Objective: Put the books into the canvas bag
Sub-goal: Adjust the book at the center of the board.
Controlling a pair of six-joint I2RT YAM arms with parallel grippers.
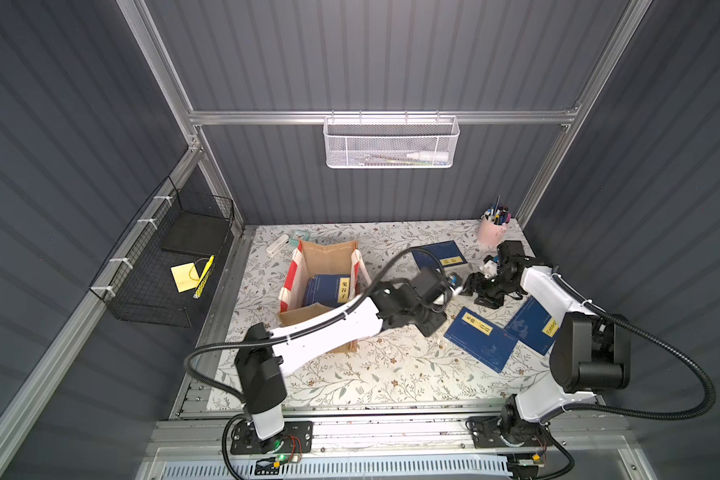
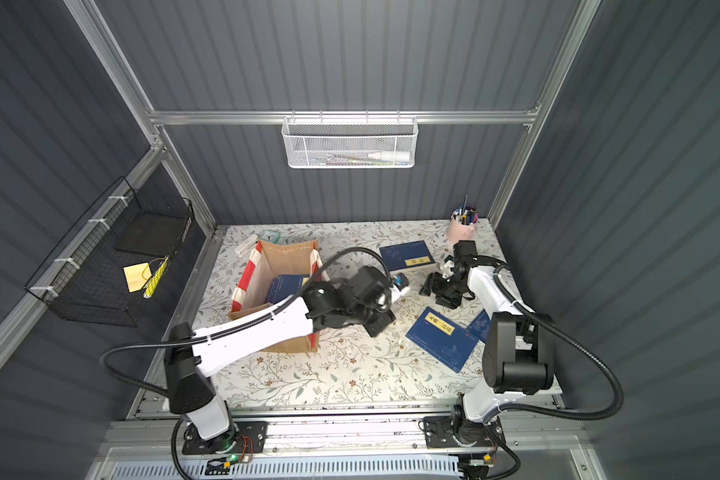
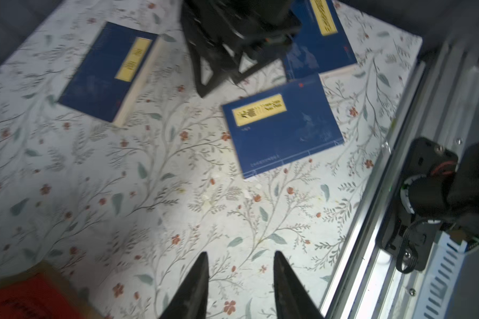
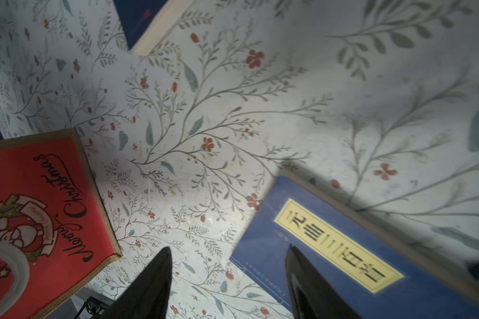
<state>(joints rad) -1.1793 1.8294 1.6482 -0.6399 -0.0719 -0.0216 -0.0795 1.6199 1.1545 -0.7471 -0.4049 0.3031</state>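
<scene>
Pincers: left pincer (image 3: 241, 252) hovering open, empty, over tabletop (image 3: 122, 193); right pincer (image 4: 229, 246) gaping, gripping nothing, canvas bag (image 4: 39, 193) standing one side, navy book (image 4: 329, 243) lying other side.

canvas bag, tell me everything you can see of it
The canvas bag is a boxy tan jute tote standing upright and open on the floral table, with red-and-white striped side panels, a red Merry Christmas Santa face and a white handle. Navy books lie inside; the left arm crosses above its front.
</scene>
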